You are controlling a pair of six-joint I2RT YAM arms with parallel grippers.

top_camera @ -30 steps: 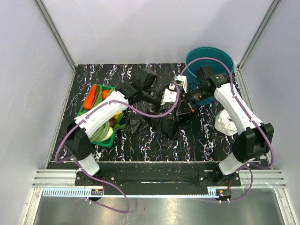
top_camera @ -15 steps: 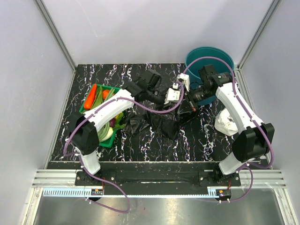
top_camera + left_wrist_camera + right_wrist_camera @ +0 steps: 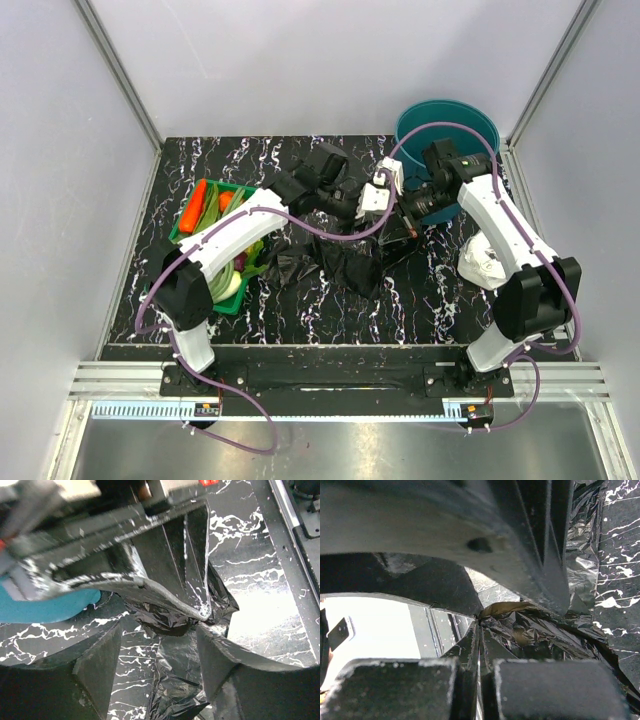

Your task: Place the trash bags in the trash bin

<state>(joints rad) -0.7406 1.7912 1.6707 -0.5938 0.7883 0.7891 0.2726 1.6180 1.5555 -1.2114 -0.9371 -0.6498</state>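
Top external: black white-veined tabletop (image 3: 200,160), pale grey walls (image 3: 330,60). Crumpled trash bag (image 3: 345,265) mid-table, trash bin (image 3: 450,108) in back-right corner. Fingers of left gripper (image 3: 159,630) spread, holding nothing; right gripper (image 3: 480,625) pinched tight on trash bag.

The left arm (image 3: 225,238) and right arm (image 3: 505,225) match: glossy white shells over matte black joints, a purple cable looping from each down to the black rail (image 3: 320,372) (white bases stand just above it), while the left gripper (image 3: 159,630) and right gripper (image 3: 480,625) end in dull black, speckled fingers.
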